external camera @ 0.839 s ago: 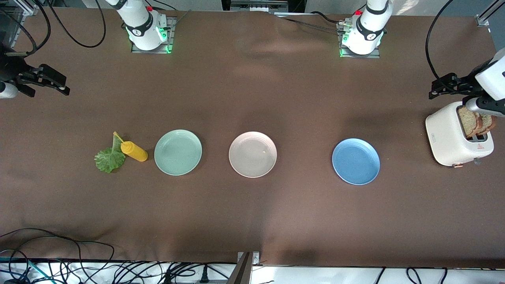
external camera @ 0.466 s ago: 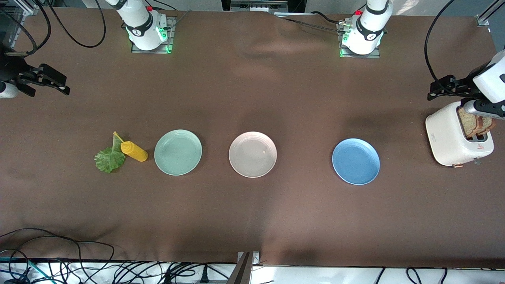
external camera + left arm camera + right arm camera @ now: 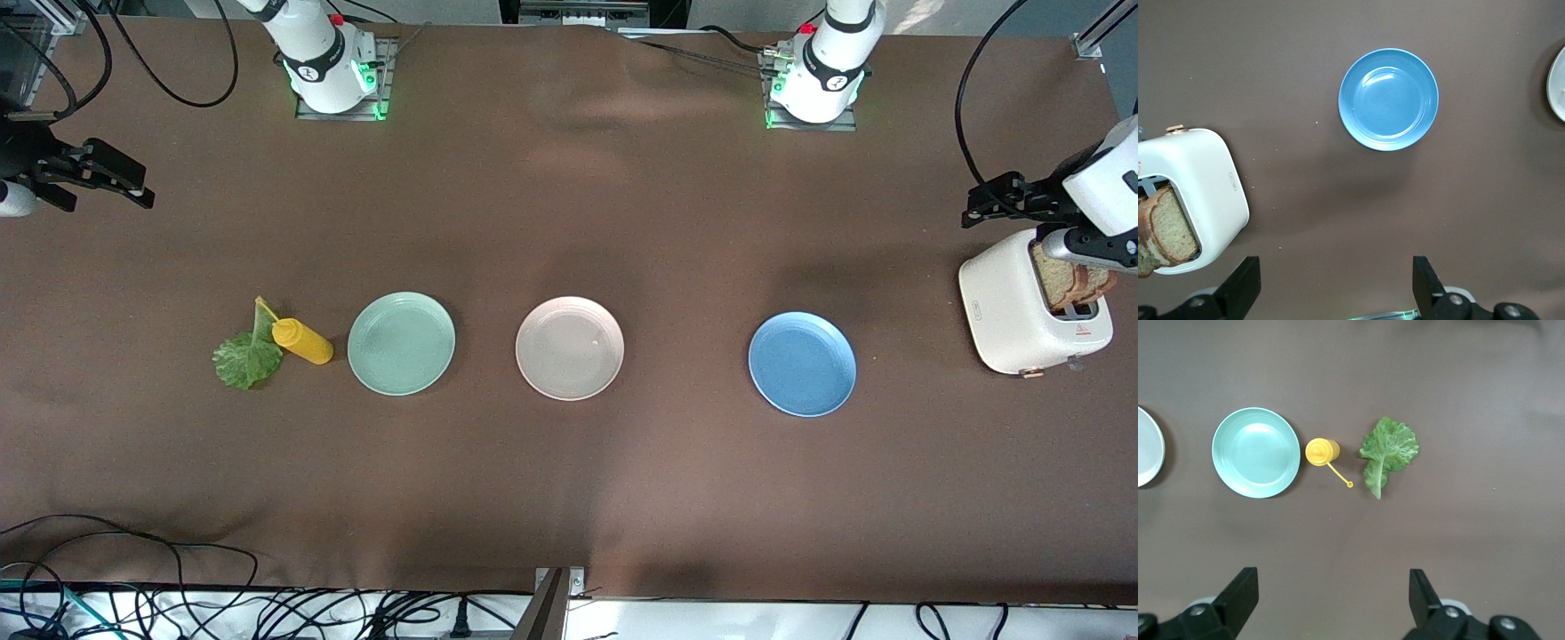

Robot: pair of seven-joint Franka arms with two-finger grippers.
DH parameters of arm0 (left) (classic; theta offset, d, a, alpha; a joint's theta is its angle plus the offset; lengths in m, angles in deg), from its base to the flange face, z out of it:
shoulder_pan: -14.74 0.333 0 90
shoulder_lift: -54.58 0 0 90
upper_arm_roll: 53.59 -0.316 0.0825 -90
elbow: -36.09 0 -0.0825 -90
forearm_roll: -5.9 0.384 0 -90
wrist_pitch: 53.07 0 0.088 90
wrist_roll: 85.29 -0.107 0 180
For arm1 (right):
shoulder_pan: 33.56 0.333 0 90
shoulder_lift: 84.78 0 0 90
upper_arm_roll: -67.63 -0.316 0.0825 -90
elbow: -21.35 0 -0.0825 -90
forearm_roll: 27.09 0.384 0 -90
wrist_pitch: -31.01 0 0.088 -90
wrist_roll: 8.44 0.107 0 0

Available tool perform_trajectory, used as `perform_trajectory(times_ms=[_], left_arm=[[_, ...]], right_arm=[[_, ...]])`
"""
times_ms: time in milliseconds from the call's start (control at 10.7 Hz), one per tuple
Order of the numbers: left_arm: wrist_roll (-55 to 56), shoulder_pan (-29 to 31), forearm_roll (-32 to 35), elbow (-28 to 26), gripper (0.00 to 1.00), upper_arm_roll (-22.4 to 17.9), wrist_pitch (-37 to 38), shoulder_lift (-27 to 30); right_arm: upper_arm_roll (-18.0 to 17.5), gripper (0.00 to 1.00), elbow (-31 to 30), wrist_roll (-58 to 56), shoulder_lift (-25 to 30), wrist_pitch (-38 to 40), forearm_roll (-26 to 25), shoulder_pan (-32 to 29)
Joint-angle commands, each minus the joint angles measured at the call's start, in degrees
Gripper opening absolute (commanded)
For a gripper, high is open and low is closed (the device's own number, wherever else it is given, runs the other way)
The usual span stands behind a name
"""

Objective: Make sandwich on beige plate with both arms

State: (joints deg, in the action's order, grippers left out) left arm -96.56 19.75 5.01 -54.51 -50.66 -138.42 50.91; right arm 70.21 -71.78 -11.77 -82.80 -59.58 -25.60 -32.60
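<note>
Bench point(image 3: 569, 498): covered in dark brown cloth, bare along the edge nearest the front camera
Blue plate point(image 3: 802, 364): round, empty, lying toward the left arm's end, slightly nearer the front camera than the other two plates
Beige plate point(image 3: 569, 348): round, pale beige-pink, shallow raised rim with faint rings inside, one small pale speck on it and otherwise bare; it sits mid-bench between the blue plate and the mint-green plate
Mint-green plate point(image 3: 401, 342): round, empty, just beside the yellow bottle, toward the right arm's end
Yellow squeeze bottle point(image 3: 303, 341): standing between the mint-green plate and the lettuce, its thin cap strap trailing toward the leaf
Lettuce leaf point(image 3: 247, 357): crinkly green with a pale midrib, flat on the cloth, its stem end pointing away from the front camera
Toaster point(image 3: 1022, 307): white, at the left arm's end of the bench
Bread slices point(image 3: 1071, 283): speckled brown wholegrain with darker crust, standing upright in the toaster's slot and poking above it
Left gripper point(image 3: 978, 206): up in the air over the bench just beside the toaster, fingers point(image 3: 1241, 283) spread wide and holding nothing
Right gripper point(image 3: 133, 191): up in the air over bare cloth at the right arm's end, well apart from the lettuce, fingers point(image 3: 1238, 593) spread wide and holding nothing
</note>
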Motion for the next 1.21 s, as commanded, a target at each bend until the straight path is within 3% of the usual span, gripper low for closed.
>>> perform_trajectory(times_ms=[0,1118], left_arm=[[-0.6,0.3,-0.5,0.3,1.00,0.1,-0.2,-0.1],[-0.6,0.4,-0.5,0.3,1.00,0.0,-0.2,-0.4]], right_arm=[[0.7,1.00,1.9,0.1,-0.1,1.6,0.2,0.1],[0.9,1.00,2.2,0.8,-1.2,0.6,0.0,0.1]])
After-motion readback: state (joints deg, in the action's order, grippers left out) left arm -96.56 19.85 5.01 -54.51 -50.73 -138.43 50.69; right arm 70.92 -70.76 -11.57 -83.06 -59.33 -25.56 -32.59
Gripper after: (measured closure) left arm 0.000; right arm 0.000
